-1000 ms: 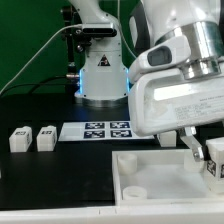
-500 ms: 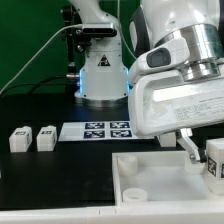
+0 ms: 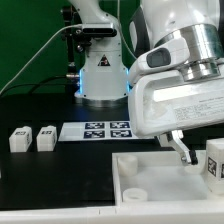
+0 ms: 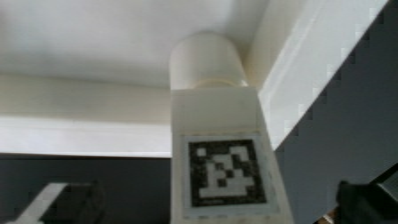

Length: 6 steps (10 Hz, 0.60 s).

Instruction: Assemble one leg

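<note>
Fingers (image 4: pixel 63 205) are spreading off the tagged leg (image 4: pixel 217 120), leaving the gripper (image 4: pixel 217 208) open around it, leg standing between them on the tabletop (image 3: pixel 150 172) corner; off-centre reclosing is risking tipping it.

Exterior camera sits low, close, facing my base (image 3: pixel 100 75); my wrist camera hugs the leg (image 4: pixel 217 130), shared at the exterior frame's lower right

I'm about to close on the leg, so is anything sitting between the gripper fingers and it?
Nothing visible. In the wrist view the leg sits between the fingers of the open gripper, with only bare dark table in the gaps. The white tabletop lies beyond its rounded end, not between.
</note>
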{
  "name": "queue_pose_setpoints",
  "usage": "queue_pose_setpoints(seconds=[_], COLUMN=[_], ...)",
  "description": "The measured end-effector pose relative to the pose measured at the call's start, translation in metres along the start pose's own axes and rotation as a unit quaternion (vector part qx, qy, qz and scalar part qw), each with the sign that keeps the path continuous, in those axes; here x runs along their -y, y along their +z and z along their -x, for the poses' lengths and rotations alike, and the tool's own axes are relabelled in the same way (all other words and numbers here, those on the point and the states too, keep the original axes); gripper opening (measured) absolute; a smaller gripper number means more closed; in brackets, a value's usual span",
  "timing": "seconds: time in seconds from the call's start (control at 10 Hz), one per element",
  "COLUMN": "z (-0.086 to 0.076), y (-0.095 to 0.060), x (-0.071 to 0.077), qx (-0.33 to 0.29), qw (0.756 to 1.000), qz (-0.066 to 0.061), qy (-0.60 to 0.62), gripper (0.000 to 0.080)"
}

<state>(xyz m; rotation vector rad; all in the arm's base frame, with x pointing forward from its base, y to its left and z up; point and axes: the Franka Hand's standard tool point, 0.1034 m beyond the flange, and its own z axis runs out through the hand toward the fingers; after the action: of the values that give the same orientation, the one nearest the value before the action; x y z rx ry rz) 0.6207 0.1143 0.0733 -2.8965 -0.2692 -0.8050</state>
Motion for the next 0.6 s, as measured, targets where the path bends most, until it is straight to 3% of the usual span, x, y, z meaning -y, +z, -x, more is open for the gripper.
queue_pose_setpoints(seconds=[0.4, 0.6], z=[0.000, -0.011], y=[-0.001, -0.019], x=[0.000, 0.001], qx=[0.011, 0.043], qw=[1.000, 0.999], qz=[-0.001, -0.005], qy=[0.001, 0.003], gripper=[0.0649, 0.0649])
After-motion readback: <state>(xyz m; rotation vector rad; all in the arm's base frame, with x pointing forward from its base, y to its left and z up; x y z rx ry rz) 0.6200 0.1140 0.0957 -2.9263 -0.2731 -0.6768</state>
